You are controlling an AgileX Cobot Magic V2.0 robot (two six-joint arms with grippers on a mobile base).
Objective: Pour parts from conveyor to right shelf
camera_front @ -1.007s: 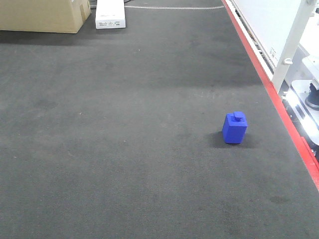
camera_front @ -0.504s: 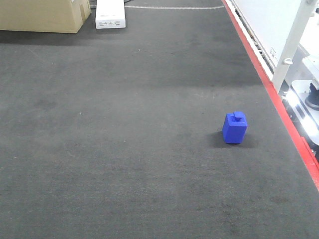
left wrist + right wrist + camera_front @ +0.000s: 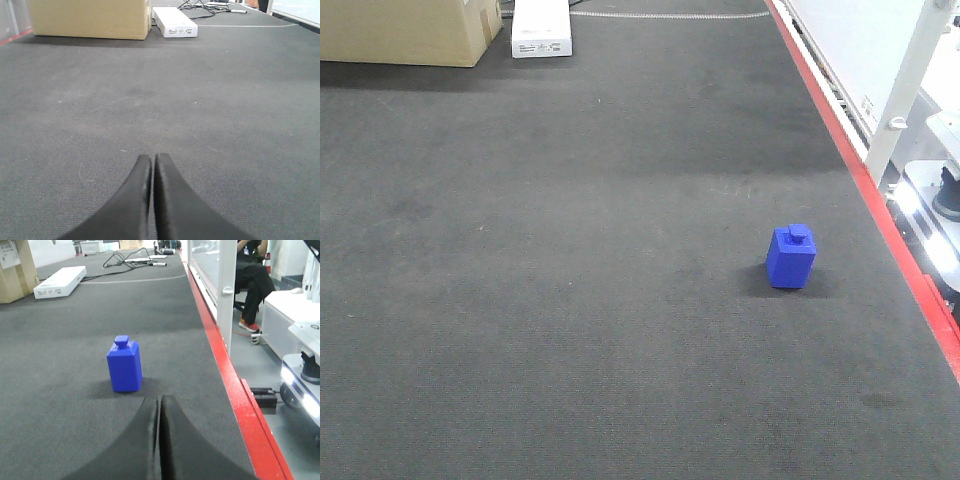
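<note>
- While both pairs of fingers sit pressed together and empty, the blue part (image 3: 124, 365) stands upright on the conveyor (image 3: 570, 250), knob up.
- It lies just beyond the right fingers (image 3: 172, 425), slightly left of their line.
- Right arm is nearer; the left fingers (image 3: 167, 190) face bare conveyor only.
- Red strip (image 3: 880, 220) runs near the part's right side; the room to its left is open. Cardboard box (image 3: 400, 30) and white box (image 3: 541, 30) are close together, far left.
</note>
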